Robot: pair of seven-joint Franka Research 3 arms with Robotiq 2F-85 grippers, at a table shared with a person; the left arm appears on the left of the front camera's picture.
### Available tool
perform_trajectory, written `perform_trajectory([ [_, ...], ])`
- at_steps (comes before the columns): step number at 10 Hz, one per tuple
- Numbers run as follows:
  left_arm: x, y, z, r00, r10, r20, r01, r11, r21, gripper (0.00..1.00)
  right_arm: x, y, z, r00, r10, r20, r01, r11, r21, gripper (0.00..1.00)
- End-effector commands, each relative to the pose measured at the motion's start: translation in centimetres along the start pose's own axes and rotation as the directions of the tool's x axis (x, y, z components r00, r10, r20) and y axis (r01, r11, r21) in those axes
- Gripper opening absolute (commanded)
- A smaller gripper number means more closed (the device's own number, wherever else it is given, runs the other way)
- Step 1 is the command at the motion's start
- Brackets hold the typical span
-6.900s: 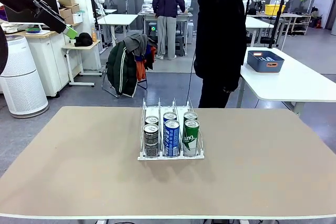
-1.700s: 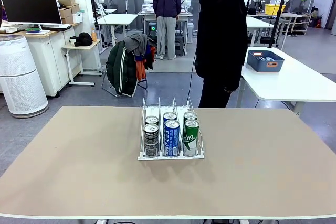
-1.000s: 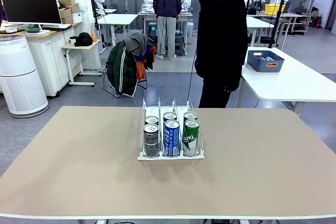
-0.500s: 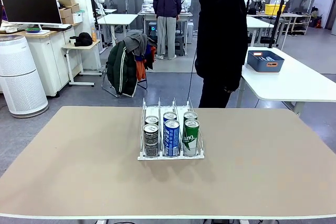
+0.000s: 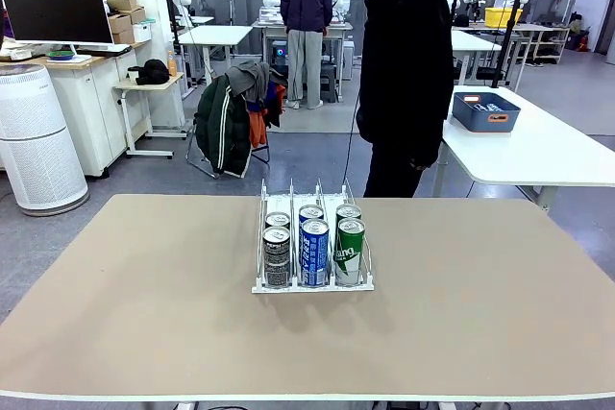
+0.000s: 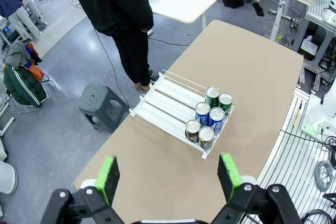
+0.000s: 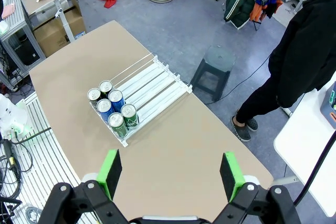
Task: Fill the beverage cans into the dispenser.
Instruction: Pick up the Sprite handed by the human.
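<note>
Left claw [image 6: 168, 160] has risen; it and right claw [image 7: 169, 157] gape wide above dispenser [image 6: 167, 101] holding six cans [image 6: 209, 119].

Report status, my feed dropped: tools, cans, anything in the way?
Left tool open, right tool open, both high, empty. Six cans in dispenser, two per lane. Person at far side, clear of dispenser.

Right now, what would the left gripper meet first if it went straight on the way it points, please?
Nothing until the table, it seems: the open left gripper points down from high up, roughly at the dispenser's empty lanes beside the beverage cans; exact spot unclear.
</note>
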State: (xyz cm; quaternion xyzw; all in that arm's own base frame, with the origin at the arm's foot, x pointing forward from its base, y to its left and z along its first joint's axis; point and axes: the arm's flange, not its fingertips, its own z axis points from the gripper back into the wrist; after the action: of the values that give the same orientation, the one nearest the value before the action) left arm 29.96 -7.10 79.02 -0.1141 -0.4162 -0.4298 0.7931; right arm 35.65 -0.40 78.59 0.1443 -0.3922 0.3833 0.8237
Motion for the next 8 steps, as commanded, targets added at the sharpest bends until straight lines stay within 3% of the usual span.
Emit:
perform_trajectory([
  [1,-0.03,0.14,0.02,1.000,0.002,0.003,-0.002,1.000,0.009,1.00,-0.09,-0.02,-0.10,1.000,-0.002,-0.001,0.002,1.000,0.002,1.00],
  [8,-0.03,0.14,0.02,1.000,0.002,0.003,-0.002,1.000,0.009,1.00,-0.09,-0.02,-0.10,1.000,-0.002,-0.001,0.002,1.000,0.002,1.00],
])
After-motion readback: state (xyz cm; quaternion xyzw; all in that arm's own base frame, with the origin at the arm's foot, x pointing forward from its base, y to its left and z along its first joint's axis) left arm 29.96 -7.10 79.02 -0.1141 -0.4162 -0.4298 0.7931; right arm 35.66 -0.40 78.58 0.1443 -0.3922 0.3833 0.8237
